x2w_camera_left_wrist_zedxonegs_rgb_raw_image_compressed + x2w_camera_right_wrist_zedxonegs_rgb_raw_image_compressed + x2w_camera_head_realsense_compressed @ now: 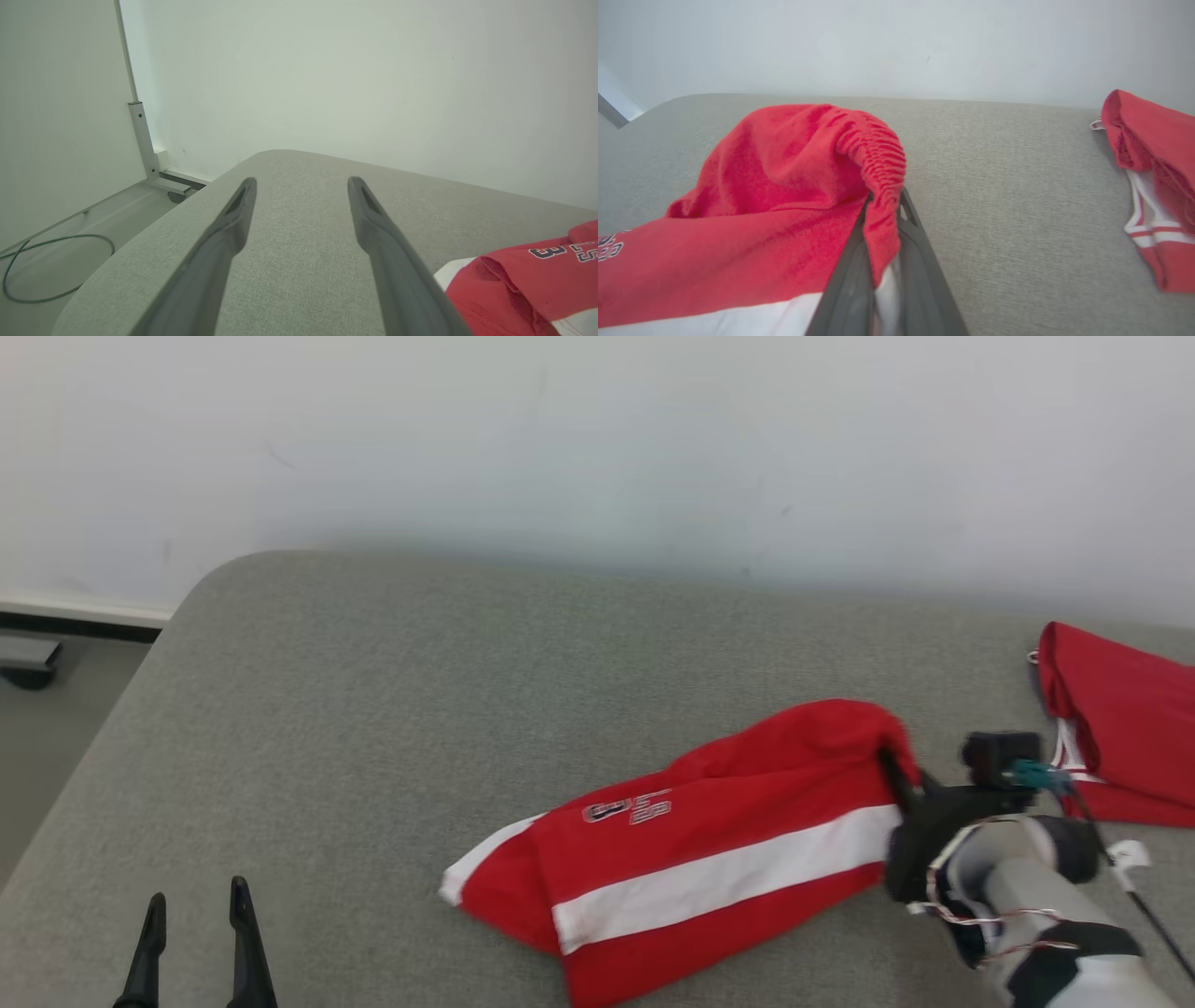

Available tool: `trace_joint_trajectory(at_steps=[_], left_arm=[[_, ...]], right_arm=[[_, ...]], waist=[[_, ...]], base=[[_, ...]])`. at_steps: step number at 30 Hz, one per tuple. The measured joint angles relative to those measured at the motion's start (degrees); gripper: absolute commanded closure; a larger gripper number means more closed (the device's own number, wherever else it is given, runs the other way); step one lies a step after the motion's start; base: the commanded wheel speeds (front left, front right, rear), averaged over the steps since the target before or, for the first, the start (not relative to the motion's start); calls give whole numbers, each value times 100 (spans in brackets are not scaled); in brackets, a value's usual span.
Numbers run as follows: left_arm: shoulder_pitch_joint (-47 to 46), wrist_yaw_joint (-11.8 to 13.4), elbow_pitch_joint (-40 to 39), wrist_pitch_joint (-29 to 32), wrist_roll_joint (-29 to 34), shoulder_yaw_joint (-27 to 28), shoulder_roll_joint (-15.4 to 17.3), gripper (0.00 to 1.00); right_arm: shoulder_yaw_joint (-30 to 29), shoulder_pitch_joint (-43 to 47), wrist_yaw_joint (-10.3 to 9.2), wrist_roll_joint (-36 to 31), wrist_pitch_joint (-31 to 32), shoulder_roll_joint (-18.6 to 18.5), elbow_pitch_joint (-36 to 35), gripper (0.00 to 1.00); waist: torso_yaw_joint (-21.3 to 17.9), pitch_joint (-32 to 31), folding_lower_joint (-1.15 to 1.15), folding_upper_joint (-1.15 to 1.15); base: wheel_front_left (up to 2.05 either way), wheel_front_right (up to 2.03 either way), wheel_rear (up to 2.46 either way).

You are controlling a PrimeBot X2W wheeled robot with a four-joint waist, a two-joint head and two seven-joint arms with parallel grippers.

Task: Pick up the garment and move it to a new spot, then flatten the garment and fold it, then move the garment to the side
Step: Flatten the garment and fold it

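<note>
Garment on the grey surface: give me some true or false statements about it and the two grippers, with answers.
1. The right gripper is shut on the garment's ribbed edge. True.
2. The left gripper holds the garment. False: it is open, apart from it, over the bare surface.
3. A second garment, also red, lies farther to the robot's right. True.
4. The garment is plain red. False: it has a white stripe and printed characters.
</note>
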Motion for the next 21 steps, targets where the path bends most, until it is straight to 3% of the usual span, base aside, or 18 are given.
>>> trace_joint_trajectory(at_steps=[6,12,13,14,21], left_arm=[[58,-43,-100,0,43,11,-23,0],[93,-44,-123,0,51,13,-45,0],[95,-45,-114,0,53,11,-46,0],[94,-49,-109,0,60,8,-47,0],[91,-93,-83,0,108,-18,-54,0]], right_arm=[[-349,294,0,92,-263,-546,-1,100],[-443,768,0,193,-235,-435,-283,97],[-470,796,0,183,-278,-405,-354,17],[-514,809,0,153,-338,-389,-413,0],[-1192,1011,0,-505,-724,-425,-1250,0]], waist=[[-277,-72,0,0],[-504,-69,0,0],[-539,-66,0,0],[-569,-64,0,0],[-693,-138,0,0]], base=[[0,0,0],[0,0,0],[0,0,0],[0,0,0],[0,0,0]])
